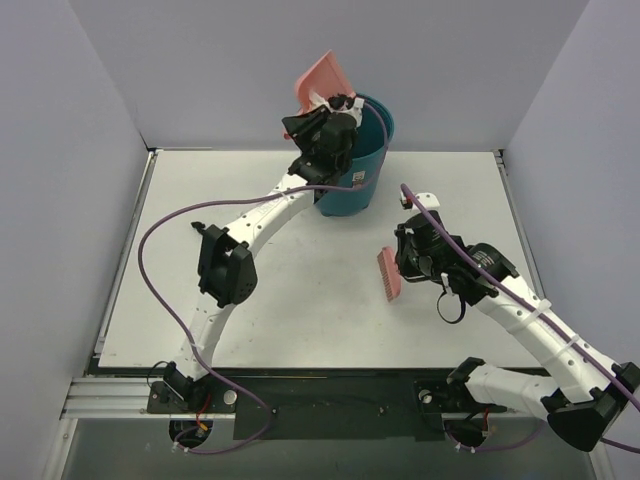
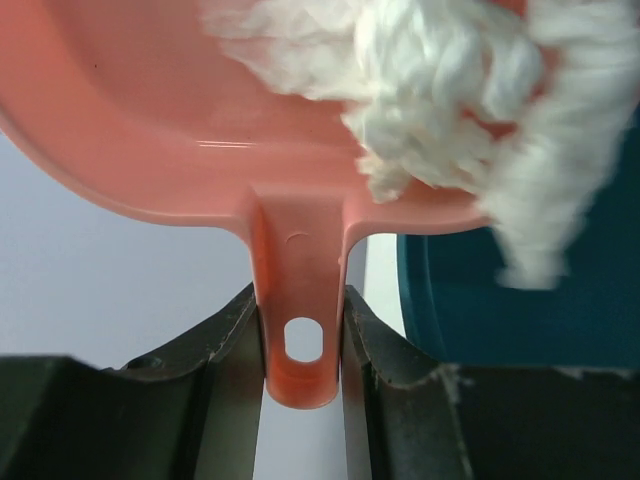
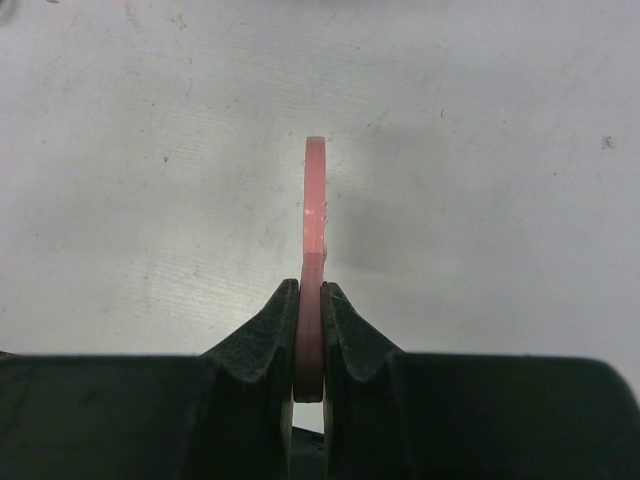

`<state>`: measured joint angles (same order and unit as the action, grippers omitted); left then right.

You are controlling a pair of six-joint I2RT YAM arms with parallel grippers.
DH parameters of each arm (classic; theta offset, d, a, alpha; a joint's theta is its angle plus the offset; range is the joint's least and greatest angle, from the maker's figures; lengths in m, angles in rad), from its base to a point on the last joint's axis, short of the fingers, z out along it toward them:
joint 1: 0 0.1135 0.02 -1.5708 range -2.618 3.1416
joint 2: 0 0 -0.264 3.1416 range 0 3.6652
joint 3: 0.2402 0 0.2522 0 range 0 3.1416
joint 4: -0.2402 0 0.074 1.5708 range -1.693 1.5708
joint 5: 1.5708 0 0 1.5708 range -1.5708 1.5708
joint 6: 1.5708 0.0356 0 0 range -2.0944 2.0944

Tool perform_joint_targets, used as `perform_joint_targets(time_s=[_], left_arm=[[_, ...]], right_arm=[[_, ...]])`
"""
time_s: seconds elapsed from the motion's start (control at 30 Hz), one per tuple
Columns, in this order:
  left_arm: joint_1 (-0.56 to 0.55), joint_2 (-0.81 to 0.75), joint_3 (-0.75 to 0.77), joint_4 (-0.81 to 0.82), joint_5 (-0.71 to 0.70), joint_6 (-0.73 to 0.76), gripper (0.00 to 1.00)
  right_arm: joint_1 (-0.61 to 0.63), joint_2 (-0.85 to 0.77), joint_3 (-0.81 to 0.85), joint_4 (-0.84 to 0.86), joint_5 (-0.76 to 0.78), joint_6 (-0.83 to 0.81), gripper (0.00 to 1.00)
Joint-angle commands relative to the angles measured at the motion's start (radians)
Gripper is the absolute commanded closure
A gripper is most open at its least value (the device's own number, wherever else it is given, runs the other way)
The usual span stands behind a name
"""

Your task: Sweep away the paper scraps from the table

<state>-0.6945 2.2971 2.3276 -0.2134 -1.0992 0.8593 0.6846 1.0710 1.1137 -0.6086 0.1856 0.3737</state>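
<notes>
Left gripper (image 1: 338,104) at far centre, fingers (image 2: 225,340) clamped on handle of pink dustpan (image 2: 150,120). Dustpan held tilted above far-left rim of teal bin (image 1: 352,180), which stands at far edge of table (image 1: 300,320). Paper scraps (image 2: 440,90): white fluffy clump lying in pan, blurred in left wrist view. Right gripper (image 3: 310,310) well above right-centre of table, jaws closed on thin handle of pink brush (image 1: 389,273), seen edge-on from wrist.
</notes>
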Motion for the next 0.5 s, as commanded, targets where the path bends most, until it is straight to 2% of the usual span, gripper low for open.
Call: perform_joint_targets(time_s=[0.0, 0.03, 0.07, 0.17, 0.27, 0.47], left_arm=[[0.007, -0.037, -0.088, 0.467, -0.071, 0.277, 1.00], [0.009, -0.041, -0.117, 0.523, -0.068, 0.347, 1.00], [0.007, -0.042, -0.125, 0.586, -0.068, 0.366, 1.00], [0.010, -0.053, -0.145, 0.628, -0.051, 0.408, 1.00], [0.009, -0.064, -0.191, 0.767, -0.019, 0.498, 1.00], [0.012, -0.087, -0.234, 0.793, 0.018, 0.535, 1.00]], right_arm=[[0.010, -0.043, 0.018, 0.018, 0.063, 0.016, 1.00], [0.010, -0.045, 0.018, 0.020, 0.064, 0.014, 1.00], [0.009, -0.045, 0.018, 0.020, 0.066, 0.016, 1.00], [0.010, -0.043, 0.020, 0.021, 0.064, 0.014, 1.00], [0.010, -0.048, 0.021, 0.021, 0.068, 0.013, 1.00], [0.012, -0.049, 0.021, 0.024, 0.074, 0.013, 1.00]])
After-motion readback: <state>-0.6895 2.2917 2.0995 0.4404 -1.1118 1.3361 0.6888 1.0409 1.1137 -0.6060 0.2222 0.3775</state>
